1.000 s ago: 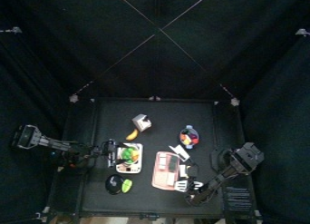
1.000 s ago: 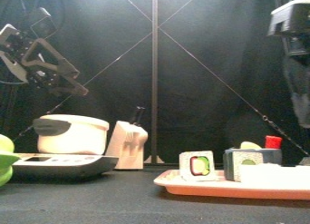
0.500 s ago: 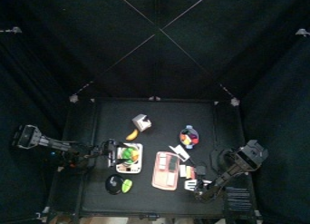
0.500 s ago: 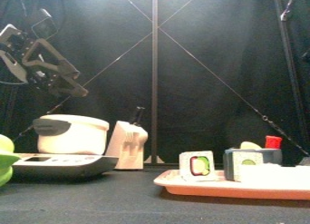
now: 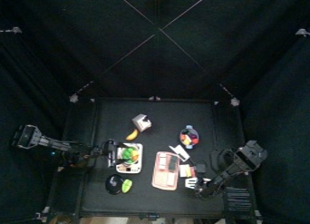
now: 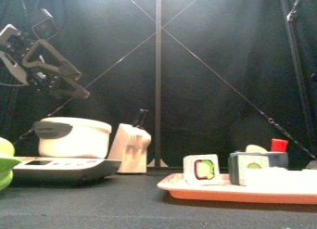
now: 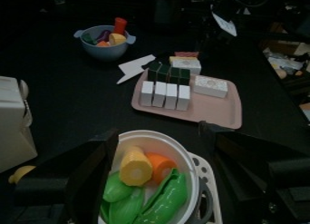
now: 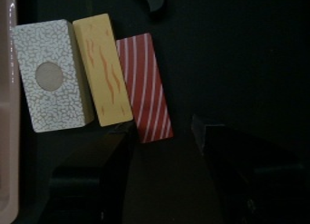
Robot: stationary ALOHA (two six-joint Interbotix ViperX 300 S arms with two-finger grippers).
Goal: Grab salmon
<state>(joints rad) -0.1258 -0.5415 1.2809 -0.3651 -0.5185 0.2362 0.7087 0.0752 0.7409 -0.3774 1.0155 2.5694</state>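
The salmon (image 8: 148,86) is a red-striped slab lying flat on the black table, beside a yellow slab (image 8: 100,72) and a speckled grey one (image 8: 49,78). My right gripper (image 8: 162,144) hangs just over the salmon's near end, open, its jaws on either side and nothing between them. From above, the salmon (image 5: 191,174) lies just right of the pink tray (image 5: 161,180), with the right gripper (image 5: 204,184) beside it. My left gripper (image 7: 158,141) rests open over a white bowl of vegetables (image 7: 145,178), at the table's left (image 5: 107,158).
The pink tray (image 7: 220,108) carries several sushi rolls (image 7: 166,93). A blue bowl (image 5: 189,135) stands behind it. At the front, a white pot (image 6: 69,137) and a white carton (image 6: 130,146) stand left of the tray (image 6: 235,188). A green item (image 5: 115,183) lies front left.
The right arm has left the upper right of the front view and shifted slightly near the tray in the top view. The left arm has stayed still.
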